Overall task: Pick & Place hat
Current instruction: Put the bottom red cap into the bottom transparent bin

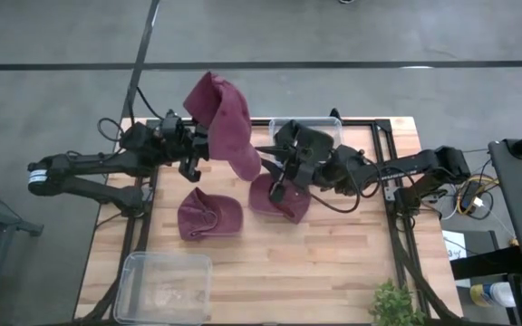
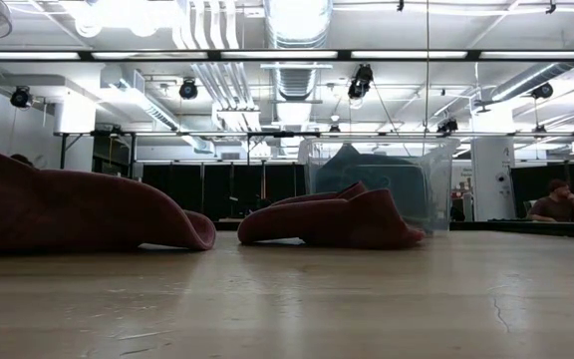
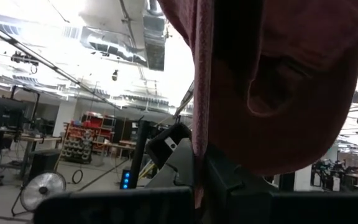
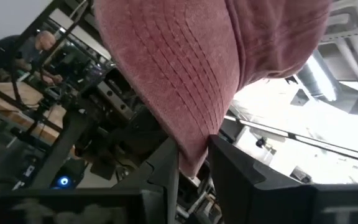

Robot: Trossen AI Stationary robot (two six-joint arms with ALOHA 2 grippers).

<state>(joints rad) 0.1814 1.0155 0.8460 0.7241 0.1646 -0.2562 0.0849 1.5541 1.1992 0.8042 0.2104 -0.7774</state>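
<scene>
The maroon hat (image 1: pixel 225 122) is hanging limp above the table's far edge, pinched shut in the left gripper (image 1: pixel 191 143). The right gripper (image 4: pixel 193 163) is closing on its stitched brim; being soft, light cloth, it is sagging, so the stiffer brim looks the best hold

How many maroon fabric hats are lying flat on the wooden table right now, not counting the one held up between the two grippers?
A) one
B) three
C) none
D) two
D: the high view shows one maroon fabric hat and a second maroon hat resting on the wooden table, while a third hat hangs raised between the left gripper and the right gripper.
</scene>
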